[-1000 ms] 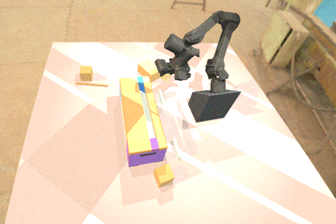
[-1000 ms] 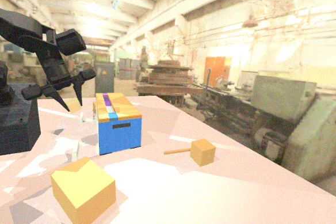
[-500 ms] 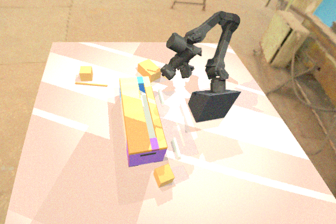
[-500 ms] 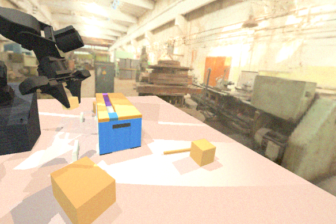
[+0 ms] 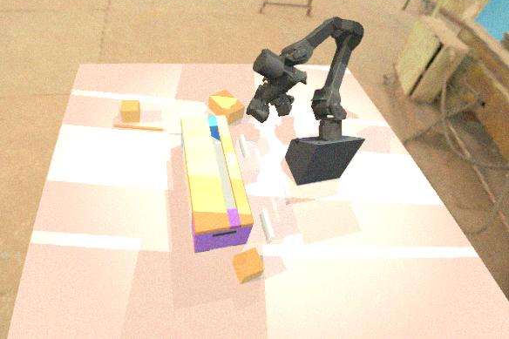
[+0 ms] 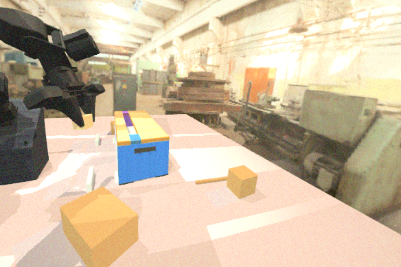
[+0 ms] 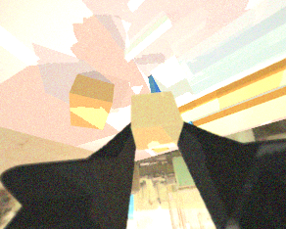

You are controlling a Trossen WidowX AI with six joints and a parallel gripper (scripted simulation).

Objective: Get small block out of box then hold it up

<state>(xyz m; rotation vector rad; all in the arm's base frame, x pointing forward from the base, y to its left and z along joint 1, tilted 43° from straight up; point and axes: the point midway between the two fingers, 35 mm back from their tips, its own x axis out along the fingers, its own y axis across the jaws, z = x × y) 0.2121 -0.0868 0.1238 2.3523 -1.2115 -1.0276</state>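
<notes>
My gripper is shut on the small tan block. It holds the block in the air above the table, beside the blue end of the box and apart from it. The long box has an orange-yellow top, a blue end near my gripper and a purple end far from it. It stands upright on the table. In the top view my fingers hide the block.
A large orange cube sits on the table just beyond my gripper. A smaller orange cube with a thin stick lies left of the box. Another cube sits by the purple end. Pale bars lie beside the box. The arm base is at the right.
</notes>
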